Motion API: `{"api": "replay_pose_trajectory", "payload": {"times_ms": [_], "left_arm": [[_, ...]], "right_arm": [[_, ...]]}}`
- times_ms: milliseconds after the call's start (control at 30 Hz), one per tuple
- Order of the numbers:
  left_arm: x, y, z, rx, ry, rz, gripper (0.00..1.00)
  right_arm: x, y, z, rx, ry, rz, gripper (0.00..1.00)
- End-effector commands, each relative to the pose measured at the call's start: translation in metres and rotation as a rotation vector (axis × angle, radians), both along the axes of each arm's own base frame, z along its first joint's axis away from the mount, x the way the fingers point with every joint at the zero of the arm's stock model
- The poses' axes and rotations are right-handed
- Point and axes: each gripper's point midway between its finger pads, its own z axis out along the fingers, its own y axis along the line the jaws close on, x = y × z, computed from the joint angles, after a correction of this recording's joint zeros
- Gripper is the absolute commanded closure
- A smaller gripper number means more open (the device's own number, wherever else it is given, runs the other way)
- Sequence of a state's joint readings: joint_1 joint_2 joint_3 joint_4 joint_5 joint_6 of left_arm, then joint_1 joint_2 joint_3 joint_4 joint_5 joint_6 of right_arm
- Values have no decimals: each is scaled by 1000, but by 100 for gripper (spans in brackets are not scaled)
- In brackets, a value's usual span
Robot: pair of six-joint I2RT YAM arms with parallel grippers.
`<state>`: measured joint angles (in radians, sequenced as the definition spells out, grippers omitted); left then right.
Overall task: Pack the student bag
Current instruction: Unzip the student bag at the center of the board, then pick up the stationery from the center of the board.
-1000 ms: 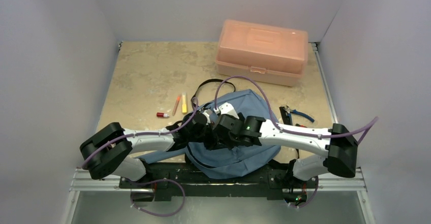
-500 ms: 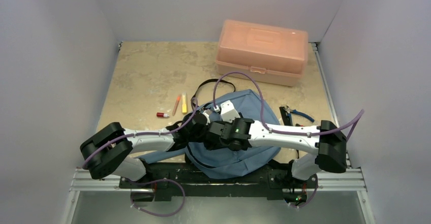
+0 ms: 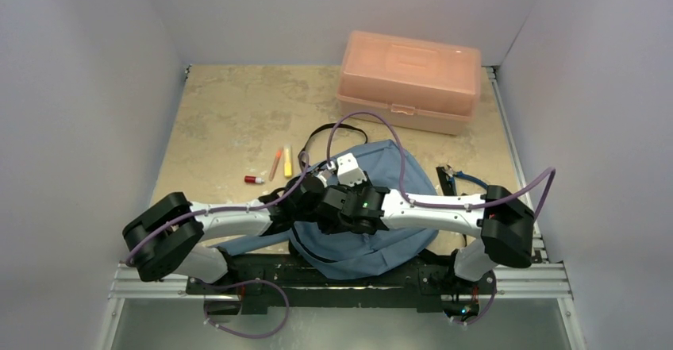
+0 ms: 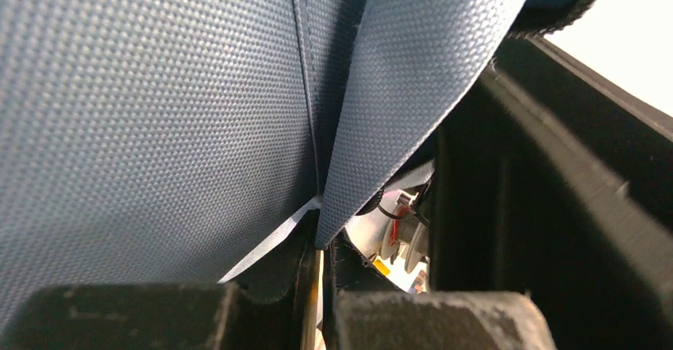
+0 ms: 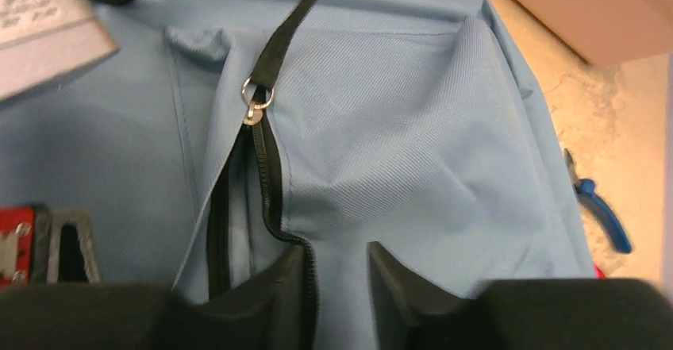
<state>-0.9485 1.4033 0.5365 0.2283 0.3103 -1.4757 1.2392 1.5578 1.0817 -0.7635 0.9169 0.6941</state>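
Note:
The student bag point(image 3: 373, 243), soft blue-grey fabric, lies between the two arms near the front edge. My left gripper point(image 3: 311, 199) reaches over it from the left. In the left wrist view that gripper point(image 4: 321, 243) is shut, pinching a fold of the bag's point(image 4: 159, 112) fabric. My right gripper point(image 3: 367, 192) comes in from the right. In the right wrist view it point(image 5: 337, 259) straddles the edge of the dark zipper opening: one finger under the zipper edge, the other outside, the bag's point(image 5: 413, 128) puckered cloth between them. The zipper pull point(image 5: 255, 104) sits above.
A salmon-pink plastic box point(image 3: 409, 80) stands at the back right. A yellow marker point(image 3: 287, 161), an orange pen point(image 3: 275, 163) and a small red item point(image 3: 254, 179) lie left of the bag. Blue-handled pliers point(image 3: 464, 179) lie to its right. A black strap loop point(image 3: 337, 132) shows behind the bag.
The right arm has shifted left, its elbow drawing in toward the bag. Its jaws have narrowed onto the fabric by the zipper. The left arm has held still.

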Motion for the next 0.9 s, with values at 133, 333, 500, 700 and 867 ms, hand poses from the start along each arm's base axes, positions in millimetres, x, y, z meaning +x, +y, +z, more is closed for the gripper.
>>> {"api": "replay_pose_trajectory", "payload": {"times_ms": [133,333,500,700,867], "left_arm": [[11,9,23,50,-162,-23,83],[27,50,75,237,-421,-45,49],[62,131,115,466,-621,89,40],[135,207,115,727,-485,279,33],[186,204,60,921,-265,194,44]], "right_arm": [[18,-13,20,191,-8,8,100],[11,-19,14,309,44,33,100],[11,-19,29,345,31,33,100],[15,-17,55,386,-17,53,100],[14,-18,54,380,-14,66,100]]}}
